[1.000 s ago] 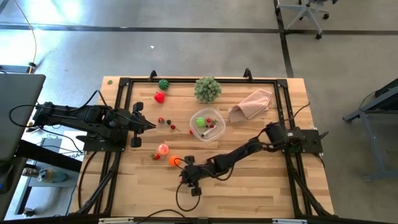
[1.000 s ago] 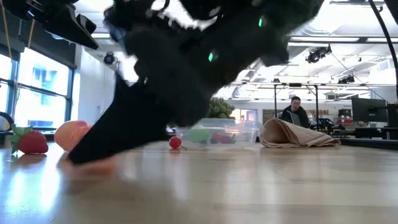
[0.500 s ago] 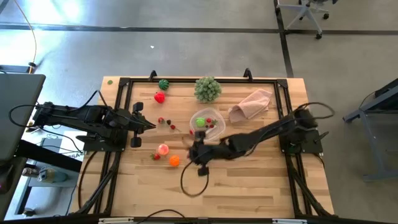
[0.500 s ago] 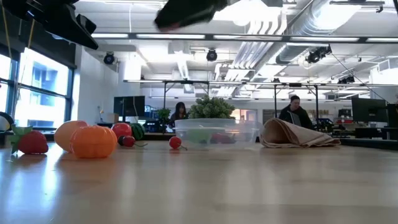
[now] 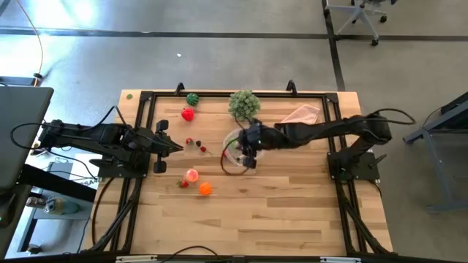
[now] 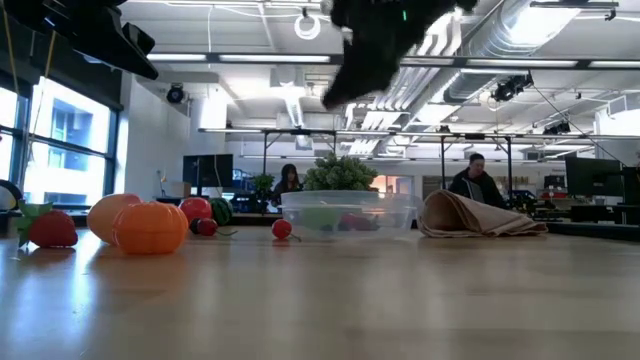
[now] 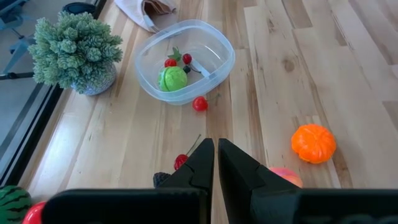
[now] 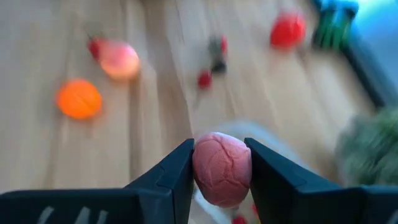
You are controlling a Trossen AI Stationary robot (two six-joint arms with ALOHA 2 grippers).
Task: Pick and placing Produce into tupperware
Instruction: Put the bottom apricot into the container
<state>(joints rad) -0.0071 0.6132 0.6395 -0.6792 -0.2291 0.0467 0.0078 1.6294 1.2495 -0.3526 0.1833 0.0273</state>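
At the left of the bench [image 5: 292, 219] the left tool [image 7: 215, 163] waits above the wood with its fingers pressed together, holding nothing. Just ahead of it lie loose produce: a red piece [image 5: 188, 114] and a striped green one [image 5: 192, 98] near the far edge, small red bits [image 5: 199, 145] between, a peach [image 5: 191, 174] and an orange [image 5: 205, 188] nearer the front. Mid-bench sits the tub [image 7: 185, 67], clear and round, already holding a green piece [image 7: 173, 79] and some small red ones, with a red ball [image 7: 199, 103] just outside its wall. The right tool [image 8: 221, 163] hangs over the tub, its fingers part-way closed on a pink lump [image 8: 222, 168] that fills the gap between them. Behind the tub stands a leafy ball [image 5: 244, 104], and to the right a pink cloth [image 5: 301, 114].

The step looks like the drop. It would go best with the tool centred over the tub's open middle rather than its rim, brought low before the fingers part, so the lump neither bounces out nor tips the light tub.
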